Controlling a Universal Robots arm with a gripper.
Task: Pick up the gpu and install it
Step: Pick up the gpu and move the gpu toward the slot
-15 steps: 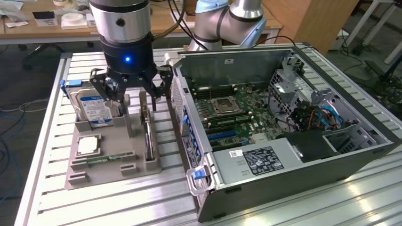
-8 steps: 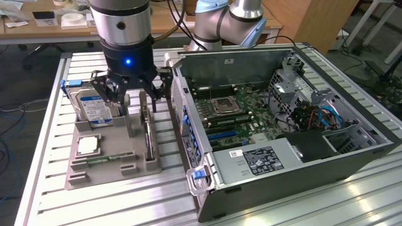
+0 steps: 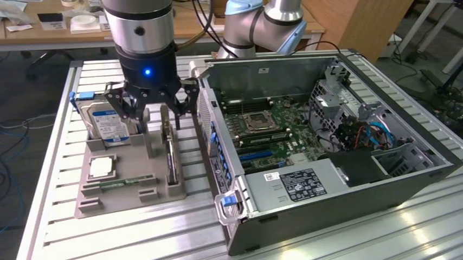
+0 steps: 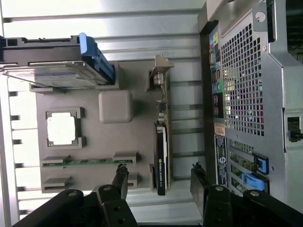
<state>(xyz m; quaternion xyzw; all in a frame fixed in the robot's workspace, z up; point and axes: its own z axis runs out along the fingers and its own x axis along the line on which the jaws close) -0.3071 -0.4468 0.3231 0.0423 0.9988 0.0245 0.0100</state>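
Gripper: the gripper [image 3: 153, 108] hangs over the grey tray [image 3: 130, 203]. Its jaws are wide apart and hold nothing.
Gpu: the gpu [image 3: 171, 157] stands on its thin edge in a slot of the tray. On the exterior view's clock face it is at 6 o'clock from the gripper, very near it.
Why it stands so: I think the slot keeps the card upright so a finger can go down on each side.
Neighbours: the hard drive [image 3: 108, 127] is at 10 o'clock from the gpu, and the square chip [image 3: 101, 167] is at 9 o'clock.
Computer case: the computer case [image 3: 326, 146] lies on its side at 3 o'clock from the tray, with its lid off. That way the green board [image 3: 271, 130] faces up, likely so parts can go in from above.
Wrist view gives: a look straight down. The gpu [image 4: 162, 142] sits in line with the gap between the fingers [image 4: 120, 174] of the gripper [image 4: 160, 174].
Exterior view gives: the inside of the case, and how high the gripper hangs.
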